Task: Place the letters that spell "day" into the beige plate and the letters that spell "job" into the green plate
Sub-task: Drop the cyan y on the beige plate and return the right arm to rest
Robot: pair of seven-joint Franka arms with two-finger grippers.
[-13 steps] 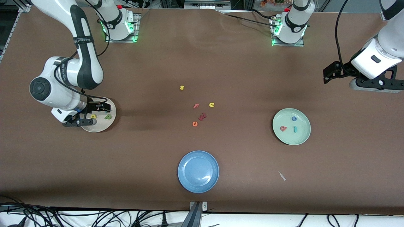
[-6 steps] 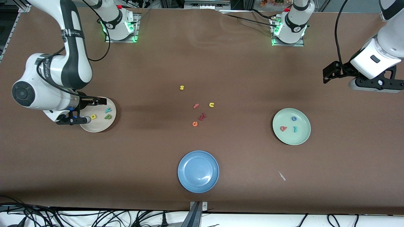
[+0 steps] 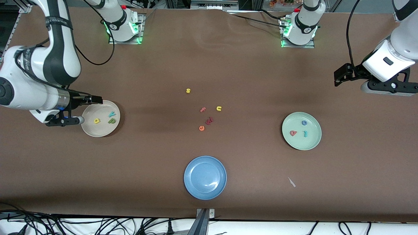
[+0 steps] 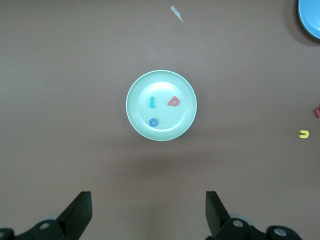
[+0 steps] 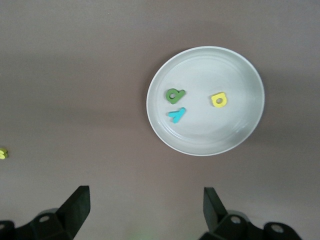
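The beige plate (image 3: 101, 130) lies toward the right arm's end of the table. In it are the yellow "d" (image 3: 97, 121), the dark green "a" (image 3: 112, 121) and the teal "y" (image 3: 111, 114). My right gripper (image 3: 81, 111) hangs open and empty over that plate's outer rim. The right wrist view shows the beige plate (image 5: 220, 132) ahead of the right gripper (image 5: 146, 200). The green plate (image 3: 310, 140) holds the blue "o" (image 3: 304, 122), the red-pink "b" (image 3: 293, 133) and the teal "j" (image 3: 305, 133). My left gripper (image 3: 362, 83) waits open above the table at its own end, looking down on the green plate (image 4: 165, 85).
A blue plate (image 3: 205, 177) sits near the front edge. Loose letters lie mid-table: yellow "s" (image 3: 188, 90), pink "f" (image 3: 202, 109), yellow "u" (image 3: 218, 108), a dark red letter (image 3: 209, 120) and orange "e" (image 3: 201, 128). A white scrap (image 3: 291, 182) lies nearer the front camera than the green plate.
My right gripper has risen higher above the beige plate. The left arm has not moved.
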